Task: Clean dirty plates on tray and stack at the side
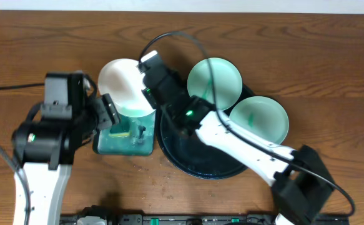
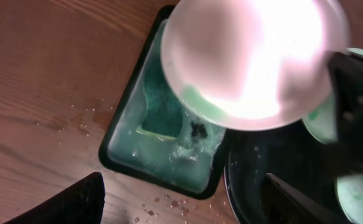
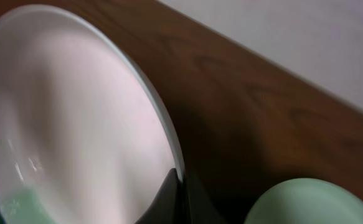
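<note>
Left gripper (image 2: 182, 198) spread wide and empty beside a white plate (image 2: 253, 59) pinched by its rim.
The right gripper (image 3: 180, 188) is clamped on the rim alone, tilting the plate over the rectangular wash tray (image 2: 126, 130) and its sponge (image 2: 159, 109). Two mint plates (image 1: 214, 81) (image 1: 258, 119) sit on the round black tray (image 1: 200, 165). So thin a pinch on glossy ware may let it swivel or slip. Scrubbing pressure would add leverage, and the arms are close enough to collide.
</note>
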Motion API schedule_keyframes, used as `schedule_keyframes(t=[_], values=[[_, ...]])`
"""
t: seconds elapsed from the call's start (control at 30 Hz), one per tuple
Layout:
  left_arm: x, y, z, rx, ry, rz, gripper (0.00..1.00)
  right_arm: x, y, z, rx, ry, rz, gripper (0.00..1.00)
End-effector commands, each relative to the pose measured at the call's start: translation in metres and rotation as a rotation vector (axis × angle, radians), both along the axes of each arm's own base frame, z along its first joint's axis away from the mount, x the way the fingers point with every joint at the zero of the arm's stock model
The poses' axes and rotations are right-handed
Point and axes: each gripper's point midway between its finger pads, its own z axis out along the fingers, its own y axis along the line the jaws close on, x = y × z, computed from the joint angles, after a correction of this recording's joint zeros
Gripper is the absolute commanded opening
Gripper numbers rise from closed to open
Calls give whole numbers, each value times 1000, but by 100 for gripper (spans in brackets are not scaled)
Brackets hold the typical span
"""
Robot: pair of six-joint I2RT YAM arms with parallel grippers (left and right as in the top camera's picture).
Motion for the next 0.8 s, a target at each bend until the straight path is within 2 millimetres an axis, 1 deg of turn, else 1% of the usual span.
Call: schedule_keyframes(t=[0.0, 0.13, 0.3, 0.37, 0.5, 0.63, 0.77], values=[[-7, 1, 11, -2, -30, -7, 80, 7, -17, 39, -114, -186, -115, 1], [-10, 1, 12, -1, -26, -7, 80, -5, -12, 61, -186, -273, -100, 1], [-9, 1, 8, 0, -14, -7, 80, -17, -15, 86, -278, -376, -148, 1], [-8, 1, 7, 0, -10, -7, 80, -21, -14, 93, -304, -409, -160, 1], [-8, 1, 7, 0, -7, -7, 80, -27, -5, 102, -329, -450, -131, 1], [-8, 2, 7, 7, -7, -3, 80, -27, -9, 109, -332, -472, -167, 1], [-8, 5, 7, 22, -9, 7, 80, -27, -10, 110, -336, -473, -171, 1]])
